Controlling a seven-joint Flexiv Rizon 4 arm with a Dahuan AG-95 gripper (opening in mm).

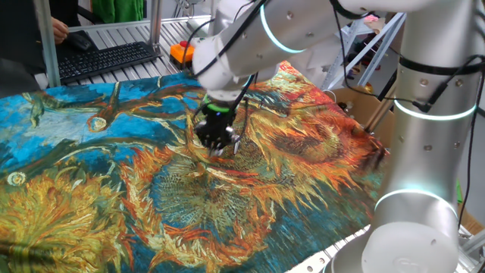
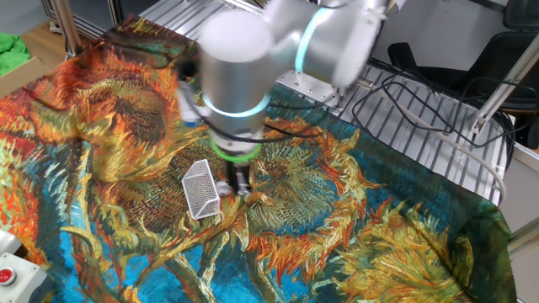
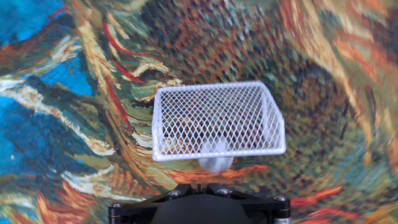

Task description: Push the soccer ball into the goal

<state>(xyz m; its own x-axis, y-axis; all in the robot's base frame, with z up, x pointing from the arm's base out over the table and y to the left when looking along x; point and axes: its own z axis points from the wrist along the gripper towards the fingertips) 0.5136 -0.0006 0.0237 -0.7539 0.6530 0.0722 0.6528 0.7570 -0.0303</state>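
The goal point(image 3: 217, 121) is a small white mesh frame on the painted cloth, at the centre of the hand view. The soccer ball point(image 3: 214, 158) is a tiny, blurred whitish ball at the middle of the goal's near lower rim, just ahead of my fingers. My gripper point(image 3: 198, 185) is shut and empty, low over the cloth right behind the ball. In the other fixed view the goal point(image 2: 200, 187) lies just left of my gripper point(image 2: 238, 181). In one fixed view my gripper point(image 1: 222, 144) hides the ball and most of the goal.
A sunflower-print cloth point(image 1: 91, 189) covers the table. A black keyboard point(image 1: 106, 59) and an orange object point(image 1: 180, 51) lie beyond its far edge. Cables point(image 2: 421, 101) lie on the metal slats. A red button box point(image 2: 7, 273) sits at the corner.
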